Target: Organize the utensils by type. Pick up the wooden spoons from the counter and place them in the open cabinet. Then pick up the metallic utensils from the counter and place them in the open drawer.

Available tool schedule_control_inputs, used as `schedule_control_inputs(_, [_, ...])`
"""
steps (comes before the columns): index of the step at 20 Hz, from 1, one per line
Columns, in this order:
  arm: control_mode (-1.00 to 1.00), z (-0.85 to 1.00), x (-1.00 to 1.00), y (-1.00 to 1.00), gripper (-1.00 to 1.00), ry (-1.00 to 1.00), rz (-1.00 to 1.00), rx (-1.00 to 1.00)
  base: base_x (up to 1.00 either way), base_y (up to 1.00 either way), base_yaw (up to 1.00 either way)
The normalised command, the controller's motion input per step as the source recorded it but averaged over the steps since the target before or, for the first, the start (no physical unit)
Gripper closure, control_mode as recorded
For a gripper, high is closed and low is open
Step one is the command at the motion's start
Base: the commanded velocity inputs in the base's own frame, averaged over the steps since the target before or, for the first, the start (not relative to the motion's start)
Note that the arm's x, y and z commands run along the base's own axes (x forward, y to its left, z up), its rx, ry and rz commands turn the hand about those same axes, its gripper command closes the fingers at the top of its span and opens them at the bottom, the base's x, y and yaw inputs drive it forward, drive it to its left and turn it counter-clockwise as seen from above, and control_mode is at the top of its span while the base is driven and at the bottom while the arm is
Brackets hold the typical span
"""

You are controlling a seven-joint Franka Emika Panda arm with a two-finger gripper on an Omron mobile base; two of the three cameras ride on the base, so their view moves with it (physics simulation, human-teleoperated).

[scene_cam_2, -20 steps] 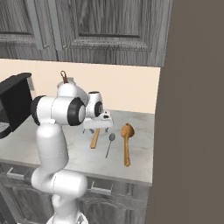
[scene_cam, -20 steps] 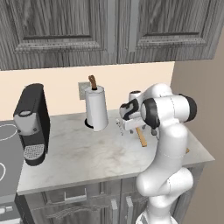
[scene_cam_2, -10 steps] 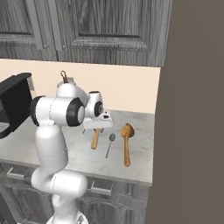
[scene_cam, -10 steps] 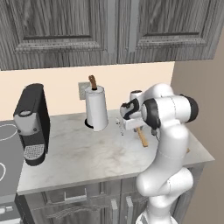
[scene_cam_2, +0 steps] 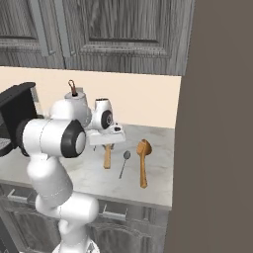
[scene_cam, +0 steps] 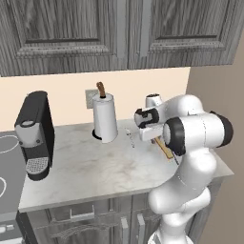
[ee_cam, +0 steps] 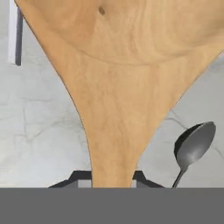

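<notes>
My gripper (ee_cam: 112,177) is low over the counter (scene_cam: 90,167), shut on the handle of a wooden spoon (ee_cam: 113,87), with a dark fingertip pressed against each side. That spoon's handle (scene_cam_2: 107,157) pokes out from under the hand. The second wooden spoon (scene_cam_2: 143,165) lies to its right on the stone. Between them rests the small metal spoon (scene_cam_2: 123,163), also seen beside the held handle as a grey spoon (ee_cam: 194,144). A slimmer silver utensil (scene_cam: 129,138) lies near the paper towel roll. The wall cabinet (scene_cam: 119,33) above shows shut doors. The open drawer is out of view.
A white paper towel roll (scene_cam: 105,119) on its holder stands at the back of the counter. A black coffee machine (scene_cam: 33,133) sits at the left, beside a stovetop (scene_cam: 7,167). A plain brown wall (scene_cam_2: 217,123) bounds the counter's right end.
</notes>
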Motion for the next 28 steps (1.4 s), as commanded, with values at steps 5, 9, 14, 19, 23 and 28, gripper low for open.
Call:
schedule_control_inputs(5, [-1.00,0.63,-0.73,-0.10,1.00,0.00,0.11,-0.02,0.00,0.00,0.00])
schedule_control_inputs(9, [-1.00,0.59,-0.74,-0.04,1.00,0.00,0.13,0.00,0.00,0.00,0.00])
schedule_control_inputs(14, [-1.00,0.48,-0.70,0.00,1.00,0.00,0.09,0.00,0.00,0.00,0.00])
schedule_control_inputs(19, [-1.00,0.33,-0.60,0.00,1.00,-0.01,0.02,0.00,0.00,0.00,0.00])
schedule_control_inputs(23, [-1.00,0.14,-0.32,0.00,1.00,-0.06,0.00,0.00,0.00,0.00,0.00])
schedule_control_inputs(28, [-1.00,0.00,0.00,0.00,1.00,0.00,0.00,0.00,0.00,0.00,0.00])
